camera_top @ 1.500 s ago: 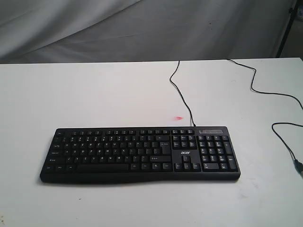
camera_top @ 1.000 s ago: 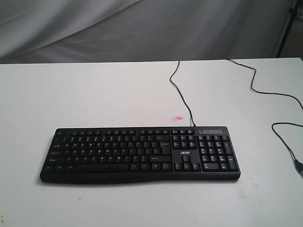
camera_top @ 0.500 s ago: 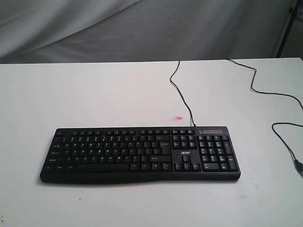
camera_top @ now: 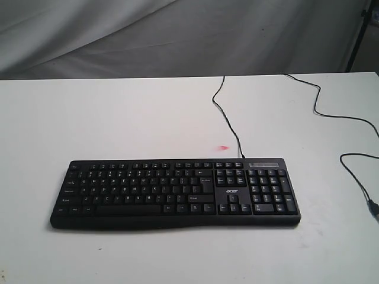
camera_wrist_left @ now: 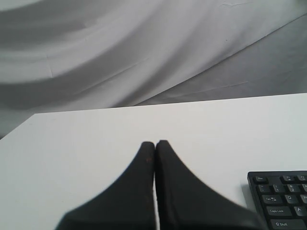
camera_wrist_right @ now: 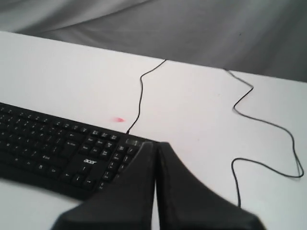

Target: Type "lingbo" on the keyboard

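Note:
The black keyboard (camera_top: 175,193) with white legends and an acer logo lies flat on the white table (camera_top: 118,118), number pad to the right. No arm shows in the exterior view. In the left wrist view my left gripper (camera_wrist_left: 155,142) is shut with nothing in it, over bare table beside the keyboard's corner (camera_wrist_left: 280,196). In the right wrist view my right gripper (camera_wrist_right: 156,143) is shut and empty, held above the number-pad end of the keyboard (camera_wrist_right: 57,148).
The keyboard's thin black cable (camera_top: 228,121) runs from its back edge to the table's far edge. A second black cable (camera_top: 349,142) snakes along the right side. A small pink mark (camera_top: 223,147) lies behind the keyboard. Grey cloth (camera_top: 177,35) hangs behind the table.

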Robot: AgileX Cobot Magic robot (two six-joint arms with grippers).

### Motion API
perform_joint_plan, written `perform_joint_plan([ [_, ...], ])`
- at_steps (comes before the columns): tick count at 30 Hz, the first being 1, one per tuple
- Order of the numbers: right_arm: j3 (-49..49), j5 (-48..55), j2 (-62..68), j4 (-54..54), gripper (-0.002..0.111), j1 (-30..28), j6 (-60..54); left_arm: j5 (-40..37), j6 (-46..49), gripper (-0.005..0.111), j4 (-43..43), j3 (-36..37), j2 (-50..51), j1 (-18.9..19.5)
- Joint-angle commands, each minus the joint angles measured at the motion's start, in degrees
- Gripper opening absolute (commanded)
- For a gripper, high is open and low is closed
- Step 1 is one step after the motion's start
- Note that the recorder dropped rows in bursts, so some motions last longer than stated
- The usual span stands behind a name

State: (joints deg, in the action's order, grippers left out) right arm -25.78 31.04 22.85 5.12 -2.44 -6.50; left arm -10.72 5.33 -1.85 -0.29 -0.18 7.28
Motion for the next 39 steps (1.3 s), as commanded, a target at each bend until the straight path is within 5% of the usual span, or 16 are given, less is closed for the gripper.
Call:
perform_joint_plan([
  [1,-0.3,-1.62,5.42,1.97,0.0,-0.21,-0.09,0.25,-0.16,0.001,0.03,0.29,0.18,-0.22],
  [9,-1.48,-2.73,14.48,3.39,0.0,7.53,-0.09,0.25,-0.16,0.001,0.03,0.29,0.18,-0.22],
  [22,-23.18,-9.71,43.77,3.39,0.0,26.92,-9.58,0.25,-0.16,0.001,0.03,0.29,0.18,-0.22],
  [30,-26.7,-18.88,59.64,6.0,0.0,30.67,-3.74,0.25,-0.16,0.001,0.03,0.29,0.18,-0.22],
  [39,-26.7,-34.63,77.21,4.24,0.0,33.32,-14.52,0.25,-0.16,0.001,0.03,0.29,0.18,-0.22],
])
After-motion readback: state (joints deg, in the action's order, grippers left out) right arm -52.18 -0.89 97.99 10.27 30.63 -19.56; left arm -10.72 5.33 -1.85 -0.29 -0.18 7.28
